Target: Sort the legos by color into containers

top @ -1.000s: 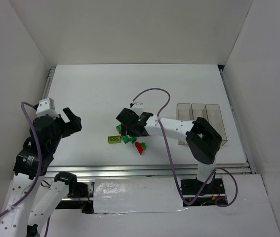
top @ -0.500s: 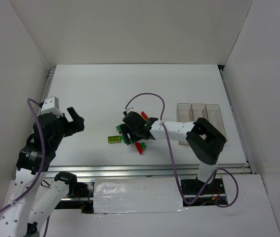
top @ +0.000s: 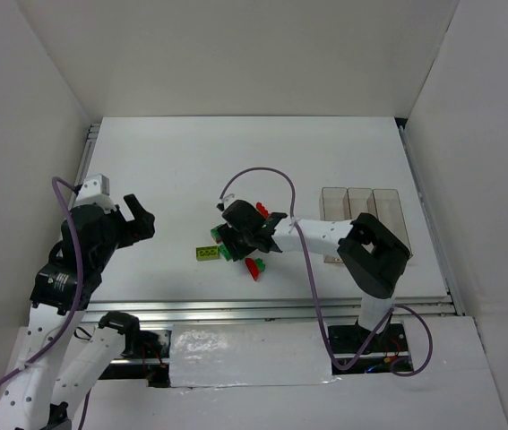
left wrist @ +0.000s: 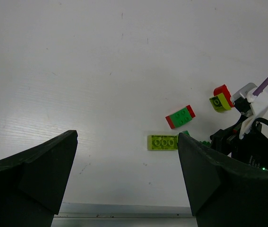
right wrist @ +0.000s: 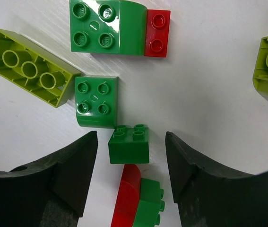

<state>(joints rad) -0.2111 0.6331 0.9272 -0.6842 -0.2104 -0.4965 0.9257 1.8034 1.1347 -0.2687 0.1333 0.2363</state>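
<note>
Several legos lie in a cluster at the table's middle [top: 236,255]. My right gripper [top: 228,242] hangs open right over them. In the right wrist view its fingers [right wrist: 53,179] straddle a small dark green brick [right wrist: 129,145] without touching it. A red-and-green piece [right wrist: 138,201] lies just below, a green curved brick [right wrist: 96,101] and a green-and-red piece [right wrist: 112,28] above, and a long yellow-green brick [right wrist: 30,68] to the left. The three clear containers [top: 361,224] stand to the right, with nothing visible in them. My left gripper [top: 139,219] is open and empty, left of the cluster.
The left wrist view shows the yellow-green brick [left wrist: 162,142], a green-and-red piece [left wrist: 180,116] and a red and yellow-green piece [left wrist: 222,98] beside the right arm [left wrist: 252,146]. White walls enclose the table; a metal rail [top: 280,309] runs along its near edge.
My right gripper has turned and come down a little over the brick cluster. My left arm has shifted a little to the right. No brick has been taken hold of.
</note>
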